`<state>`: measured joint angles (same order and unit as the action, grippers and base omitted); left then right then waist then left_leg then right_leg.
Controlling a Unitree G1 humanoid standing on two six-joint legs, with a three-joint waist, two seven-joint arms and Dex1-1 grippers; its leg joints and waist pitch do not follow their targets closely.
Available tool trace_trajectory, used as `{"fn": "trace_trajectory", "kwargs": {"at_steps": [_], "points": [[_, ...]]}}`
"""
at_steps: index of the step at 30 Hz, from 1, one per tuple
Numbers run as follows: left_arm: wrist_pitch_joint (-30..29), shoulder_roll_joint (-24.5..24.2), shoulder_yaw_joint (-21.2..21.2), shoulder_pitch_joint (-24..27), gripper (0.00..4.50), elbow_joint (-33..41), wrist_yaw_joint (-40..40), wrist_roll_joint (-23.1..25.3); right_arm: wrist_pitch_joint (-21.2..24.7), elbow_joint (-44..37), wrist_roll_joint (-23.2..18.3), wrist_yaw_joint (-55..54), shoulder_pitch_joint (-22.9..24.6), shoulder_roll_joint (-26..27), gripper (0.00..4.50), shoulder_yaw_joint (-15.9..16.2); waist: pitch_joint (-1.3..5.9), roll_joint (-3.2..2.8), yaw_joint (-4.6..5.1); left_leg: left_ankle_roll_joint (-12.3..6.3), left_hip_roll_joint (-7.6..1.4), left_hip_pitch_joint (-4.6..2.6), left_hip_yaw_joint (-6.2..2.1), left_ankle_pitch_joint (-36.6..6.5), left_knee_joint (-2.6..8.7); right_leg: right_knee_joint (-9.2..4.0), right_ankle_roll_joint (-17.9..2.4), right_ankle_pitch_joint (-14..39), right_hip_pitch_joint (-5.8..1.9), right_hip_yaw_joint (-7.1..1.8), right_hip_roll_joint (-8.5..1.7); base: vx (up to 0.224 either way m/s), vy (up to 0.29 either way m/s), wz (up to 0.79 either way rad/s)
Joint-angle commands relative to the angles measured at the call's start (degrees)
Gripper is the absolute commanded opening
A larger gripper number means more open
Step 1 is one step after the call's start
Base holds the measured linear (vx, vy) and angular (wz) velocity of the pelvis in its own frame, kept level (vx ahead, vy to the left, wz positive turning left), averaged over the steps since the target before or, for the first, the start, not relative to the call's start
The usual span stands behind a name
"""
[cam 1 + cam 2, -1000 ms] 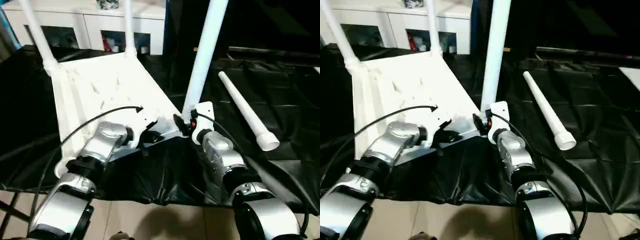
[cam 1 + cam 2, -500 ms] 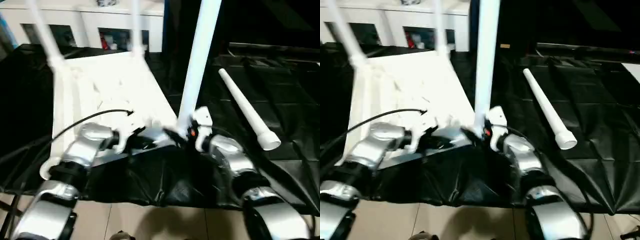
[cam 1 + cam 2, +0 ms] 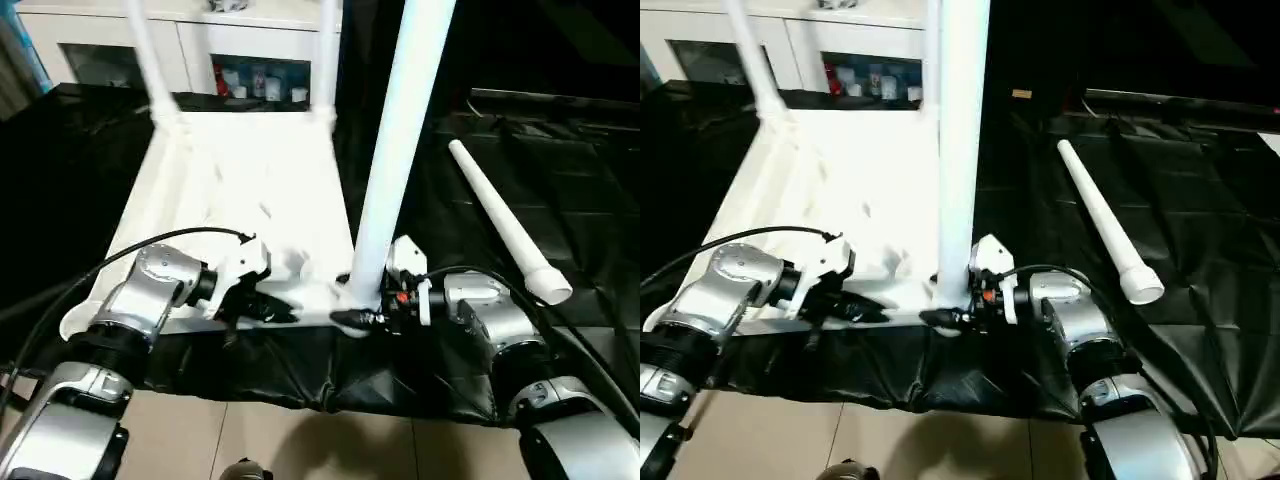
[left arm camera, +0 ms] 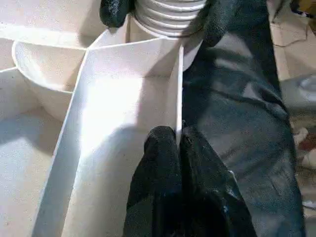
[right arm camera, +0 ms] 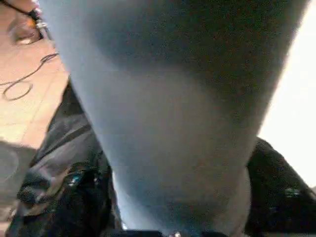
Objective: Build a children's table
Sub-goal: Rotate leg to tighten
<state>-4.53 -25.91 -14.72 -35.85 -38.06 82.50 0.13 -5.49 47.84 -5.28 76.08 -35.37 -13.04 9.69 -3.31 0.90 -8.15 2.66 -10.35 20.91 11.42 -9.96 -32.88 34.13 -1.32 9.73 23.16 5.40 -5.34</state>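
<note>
the white tabletop [image 3: 250, 190] lies upside down on a black sheet [image 3: 560, 180] that covers the work surface, its ribbed underside facing up. two white legs stand in the far corner sockets, the far left leg [image 3: 152, 55] and the far right leg [image 3: 326, 55], both rising out of the top of the picture. a third, the near leg [image 3: 400, 150], stands upright at the tabletop's near right corner, and the fourth, the loose leg [image 3: 505, 225], lies flat on the sheet to the right, well apart from the tabletop, its wider end toward the robot. the left gripper [image 4: 174, 143] is pinched tight on the near edge wall of the tabletop — in the left wrist view its two black fingers [image 4: 158, 163] press together with the thin white rib between them. the right gripper [image 3: 952, 318] sits at the foot of the near leg with one black finger on each side of the tube, just above the corner socket; the left wrist view shows those two dark fingertips [image 4: 114, 11] flanking the leg's ribbed end [image 4: 170, 15], so the jaws stand wide around the leg — whether they press on it or only bracket it i cannot tell. behind the sheet a white cabinet [image 3: 215, 45] with glass doors stands against the back.
</note>
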Motion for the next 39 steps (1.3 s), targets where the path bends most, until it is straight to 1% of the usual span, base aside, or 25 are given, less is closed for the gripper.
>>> {"fn": "trace_trajectory", "kwargs": {"at_steps": [1,6,9,10,11,14,15,16,17,18,19,20,21,22,23,24,26,29,31,34,35,36,37,38,39], "points": [[0.8,1.4,-0.4,-1.0,0.0,-0.3,-0.6,-0.6,1.3,-1.9,0.2,2.8,1.5,1.0,2.93,3.3,3.98,-0.26,0.26,-1.98,-3.84,-1.04,-1.31,-12.5,3.8,-3.23,-13.9,11.8,-2.75,-3.41,-4.42,0.0,0.0,0.0],[0.0,2.4,0.5,-1.2,0.0,-0.7,-2.9,-0.9,3.7,-2.5,-0.6,-0.4,2.2,2.2,2.8,1.5,4.04,-0.17,0.15,-1.89,-3.82,-1.02,-1.33,-12.2,3.77,-3.14,-13.8,11.4,-2.8,-3.39,-4.44,0.0,0.0,0.0],[-0.6,3.9,1.2,-2.0,0.0,-1.9,-7.7,0.1,4.2,-0.8,-0.2,-7.9,1.8,4.1,2.79,-0.5,3.77,-0.18,0.24,-0.84,-3.86,-1.04,-1.44,-14.1,4.03,-3.57,-13.0,14.9,-2.68,-3.42,-4.58,0.0,0.0,0.0],[-1.1,4.8,1.5,-2.9,0.0,-2.9,-11.4,1.0,4.1,0.9,0.4,-14.7,1.2,5.5,2.79,-2.0,3.63,-0.04,0.4,-0.1,-3.8,-1.11,-1.5,-15.3,4.11,-3.86,-12.2,17.8,-2.55,-3.45,-4.68,0.0,0.0,0.0],[-1.1,4.8,1.5,-2.9,0.0,-2.9,-11.4,1.0,4.1,0.9,0.4,-14.7,1.2,5.5,2.79,-2.0,3.3,-0.13,0.64,1.05,-3.68,-1.43,-1.78,-18.0,4.28,-4.56,-10.9,23.0,-2.3,-3.45,-4.95,0.0,0.0,0.0],[-3.5,8.3,2.8,-4.6,0.0,-3.3,-18.9,1.3,3.6,5.7,1.7,-32.6,-0.4,9.5,2.78,-5.6,3.15,0.09,1.51,2.75,-3.53,-1.71,-2.39,-21.3,4.49,-5.44,-7.6,31.5,-2.14,-3.31,-5.31,0.0,0.0,0.0],[-4.2,9.3,2.8,-4.9,0.0,-2.9,-20.6,1.6,3.7,7.1,1.7,-37.3,-0.8,10.8,2.78,-6.5,3.3,0.27,2.06,2.89,-3.46,-1.57,-2.54,-20.9,4.55,-5.39,-7.3,31.3,-2.29,-3.24,-5.24,0.0,0.0,0.0],[-4.2,9.3,2.8,-4.9,0.0,-2.9,-20.6,1.6,3.7,7.1,1.7,-37.3,-0.8,10.8,2.77,-6.5,3.33,0.17,2.24,2.91,-3.51,-1.46,-2.55,-20.6,4.58,-5.4,-7.3,30.7,-2.33,-3.26,-5.23,0.0,0.0,0.0],[-4.7,10.5,2.8,-5.1,0.0,-2.5,-22.5,1.9,3.7,8.4,1.9,-42.7,-1.4,12.2,2.77,-7.3,3.38,0.18,2.46,2.56,-3.44,-1.37,-2.5,-20.2,4.56,-5.45,-7.3,29.5,-2.31,-3.24,-5.13,0.0,0.0,0.0],[-5.8,12.1,2.9,-5.4,0.0,-2.0,-25.0,2.2,3.3,10.0,2.3,-49.0,-2.1,13.8,2.77,-8.2,3.35,0.07,2.78,2.72,-3.45,-1.52,-2.33,-20.0,4.58,-5.35,-7.9,27.7,-1.97,-3.41,-4.99,0.0,0.0,0.0],[-6.1,12.6,2.9,-5.4,0.0,-1.9,-25.8,2.4,3.2,10.5,2.5,-50.8,-2.3,14.4,2.77,-8.4,3.39,0.15,2.96,2.45,-3.25,-1.61,-2.26,-20.2,4.46,-5.36,-8.3,27.1,-2.02,-3.33,-4.83,0.0,0.0,0.0],[-6.9,14.5,3.3,-5.2,0.0,-1.3,-27.7,1.9,1.7,11.3,4.6,-53.8,-2.8,15.7,2.77,-7.0,3.44,0.03,2.96,2.18,-3.21,-1.57,-2.18,-19.9,4.41,-5.3,-8.5,26.2,-2.06,-3.4,-4.83,0.0,0.0,0.0],[-6.9,14.7,3.3,-5.2,0.0,-1.3,-27.8,1.9,1.5,11.4,4.7,-53.8,-2.8,15.8,2.77,-6.9,3.45,0.13,3.01,1.87,-3.28,-1.48,-2.01,-18.9,4.37,-5.14,-9.0,24.2,-2.02,-3.5,-4.77,0.0,0.0,0.0],[-7.0,15.4,3.4,-5.0,0.0,-1.0,-28.1,1.5,-0.3,11.6,5.0,-53.5,-2.9,16.3,2.77,-6.7,3.55,0.19,2.96,1.59,-3.2,-1.46,-1.94,-18.5,4.27,-5.04,-9.3,23.3,-2.12,-3.48,-4.75,0.0,0.0,0.0],[-7.0,16.1,3.3,-4.7,0.0,-0.9,-28.6,1.3,-1.1,12.0,5.2,-52.3,-3.2,16.9,2.77,-6.6,3.68,0.26,2.82,0.73,-3.12,-1.37,-1.76,-17.2,4.15,-4.81,-9.8,20.9,-2.27,-3.58,-4.67,0.0,0.0,0.0],[-6.9,16.2,3.3,-4.6,0.0,-0.9,-28.7,1.3,-1.1,12.1,5.0,-51.9,-3.3,17.0,3.33,-6.8,3.75,0.15,2.82,-0.11,-3.04,-1.05,-1.69,-15.5,4.1,-4.51,-10.4,18.4,-2.59,-3.6,-4.58,0.0,0.0,0.0],[-6.6,16.2,3.1,-4.1,0.0,-0.8,-28.3,1.1,-1.2,12.4,3.6,-51.0,-3.7,17.2,3.46,-8.1,3.81,0.16,2.85,-1.2,-3.05,-0.95,-1.55,-13.8,4.03,-4.2,-11.3,15.3,-2.77,-3.53,-4.39,0.0,0.0,0.0],[-6.3,15.6,3.2,-3.3,0.0,0.0,-27.3,0.8,-1.6,12.2,2.3,-48.1,-4.2,16.6,3.64,-8.6,3.73,0.15,2.88,-1.58,-3.08,-0.9,-1.57,-13.9,4.09,-4.28,-11.3,16.0,-2.87,-3.46,-4.37,0.0,0.0,0.0],[-6.0,15.1,3.1,-2.8,0.0,0.6,-26.1,0.7,-2.8,12.5,2.8,-47.2,-4.4,15.8,3.93,-7.9,3.72,0.05,2.94,-1.31,-3.22,-1.06,-1.63,-15.2,4.15,-4.44,-11.1,17.8,-2.76,-3.42,-4.49,0.0,0.0,0.0],[-4.6,13.0,2.6,-1.6,0.0,1.7,-21.4,-0.1,-4.2,10.8,1.7,-38.6,-3.9,13.4,3.93,-7.2,3.82,0.13,2.99,-1.81,-3.23,-0.85,-1.67,-15.2,4.09,-4.35,-11.1,17.2,-3.07,-3.43,-4.48,0.0,0.0,0.0],[-3.9,11.9,2.3,-1.2,0.0,1.8,-19.1,-0.3,-4.3,9.7,1.4,-33.6,-3.5,12.0,3.93,-6.6,3.86,0.09,2.89,-2.57,-3.27,-0.82,-1.54,-13.6,3.97,-4.07,-11.9,14.7,-3.03,-3.45,-4.32,0.0,0.0,0.0],[-3.9,11.9,2.3,-1.2,0.0,1.8,-19.1,-0.3,-4.3,9.7,1.4,-33.6,-3.5,12.0,3.93,-6.6,3.93,0.07,2.77,-2.84,-3.25,-0.73,-1.44,-13.1,3.86,-3.91,-12.2,13.9,-3.14,-3.4,-4.26,0.0,0.0,0.0],[-3.3,10.6,2.1,-0.9,0.0,1.8,-16.0,-0.8,-4.6,7.9,1.2,-26.6,-2.5,10.0,3.93,-4.9,3.91,0.01,2.57,-3.35,-3.32,-0.63,-1.37,-12.0,3.81,-3.68,-12.7,12.3,-3.21,-3.28,-4.13,0.0,0.0,0.0],[-3.2,10.5,2.0,-0.9,0.0,1.8,-15.6,-0.9,-4.7,7.6,1.1,-25.6,-2.3,9.8,3.93,-4.7,3.91,0.04,2.46,-3.71,-3.35,-0.6,-1.29,-11.8,3.75,-3.62,-12.8,11.8,-3.25,-3.24,-4.01,0.0,0.0,0.0],[-2.7,9.3,1.9,-0.7,0.0,1.9,-12.8,-1.5,-4.3,6.2,1.3,-20.5,-1.6,8.0,3.93,-3.3,3.91,0.1,2.41,-4.11,-3.43,-0.6,-1.21,-11.4,3.69,-3.48,-13.2,11.0,-3.15,-3.26,-4.05,0.0,0.0,0.0]]}}
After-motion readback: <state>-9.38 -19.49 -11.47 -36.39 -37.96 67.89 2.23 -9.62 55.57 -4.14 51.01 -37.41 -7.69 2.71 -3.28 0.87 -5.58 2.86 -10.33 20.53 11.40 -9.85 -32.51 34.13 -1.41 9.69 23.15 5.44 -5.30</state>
